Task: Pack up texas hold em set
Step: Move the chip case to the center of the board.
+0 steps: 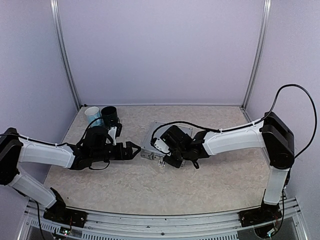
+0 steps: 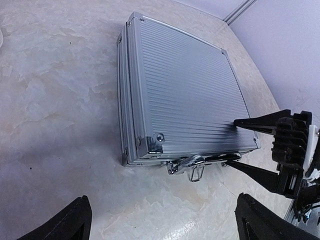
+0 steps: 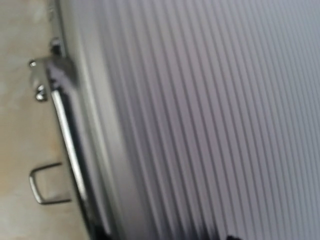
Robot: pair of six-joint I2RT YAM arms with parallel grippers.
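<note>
Tabletop w/ two robot arms, seen from above. Lower centre, left gripper (image 1: 134,150) is released, its fingers spread wide and aimed at the silver ribbed case (image 2: 185,95), just short of its left side. Right gripper (image 2: 231,142) is unclenched too: one finger lies on the lid, the other sits below the front edge. Case lies flat mid-frame, lid down; a wire latch (image 2: 194,168) hangs loose at the front. Likely step: press lid flush, then snap latch, w/ left arm bracing vs sliding. Table (image 1: 150,195) in front gives open room. Farther back, upper left, light-blue mug (image 1: 92,114) and dark-green mug (image 1: 110,115) stand well apart from the case; walls close behind.
</note>
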